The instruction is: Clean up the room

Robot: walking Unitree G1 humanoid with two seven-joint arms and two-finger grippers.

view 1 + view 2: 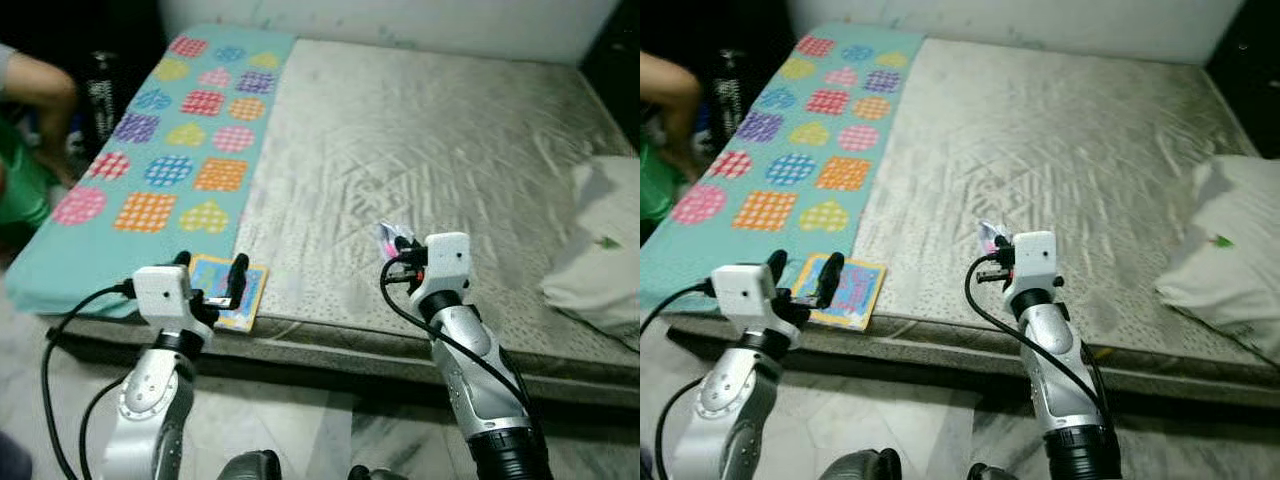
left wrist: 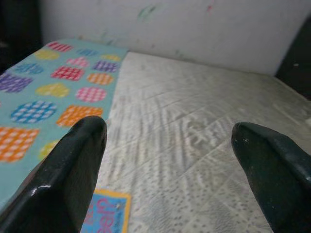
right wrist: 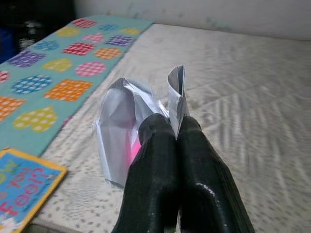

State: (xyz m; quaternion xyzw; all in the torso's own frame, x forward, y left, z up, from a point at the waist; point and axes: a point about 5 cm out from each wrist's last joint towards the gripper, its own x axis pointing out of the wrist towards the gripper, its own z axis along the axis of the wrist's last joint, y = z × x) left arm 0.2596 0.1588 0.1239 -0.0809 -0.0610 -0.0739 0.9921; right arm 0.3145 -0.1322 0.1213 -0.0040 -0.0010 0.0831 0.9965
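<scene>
My right gripper [image 1: 398, 243] is shut on a crumpled silver wrapper [image 3: 121, 121] with a pink inside, held well above the front part of the grey mattress [image 1: 420, 150]. The two black fingers [image 3: 194, 160] press together on the foil's edge. My left gripper [image 1: 210, 268] stands open over the mattress's front left edge, its fingers [image 2: 73, 170] wide apart above a small colourful book [image 1: 228, 290] with a yellow border. The same book [image 3: 24, 189] lies flat near the edge.
A teal blanket [image 1: 165, 150] with coloured hearts and circles covers the mattress's left strip. A white pillow [image 1: 600, 250] lies at the right edge. A person's arm [image 1: 35, 85] and green clothing are at far left. A white wall runs behind the bed.
</scene>
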